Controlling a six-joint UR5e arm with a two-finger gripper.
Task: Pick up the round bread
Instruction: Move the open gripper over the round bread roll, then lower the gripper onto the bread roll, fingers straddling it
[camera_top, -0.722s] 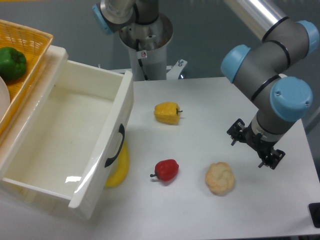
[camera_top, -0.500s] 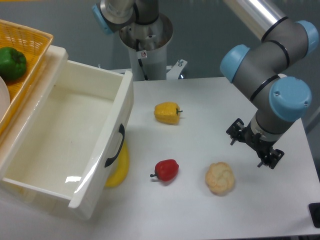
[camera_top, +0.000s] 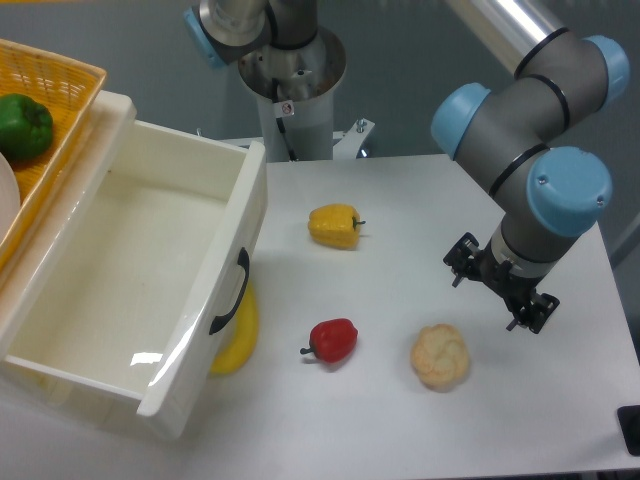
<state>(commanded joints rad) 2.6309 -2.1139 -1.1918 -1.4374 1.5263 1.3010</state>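
Note:
The round bread (camera_top: 440, 355) is a pale beige, lumpy bun lying on the white table (camera_top: 400, 430) near its front right. My gripper (camera_top: 492, 296) hangs just above and to the right of the bread, apart from it. Its two fingers stand spread, one at the left (camera_top: 458, 265) and one at the right (camera_top: 527, 313), with nothing between them.
A red pepper (camera_top: 333, 340) lies left of the bread. A yellow bell pepper (camera_top: 334, 225) lies farther back. An open white drawer (camera_top: 150, 290) stands at the left with a yellow object (camera_top: 240, 335) under its front. A basket (camera_top: 60, 90) holds a green pepper (camera_top: 24, 126).
My gripper has shifted slightly left and back, nearer over the bread. The bread and peppers have not moved.

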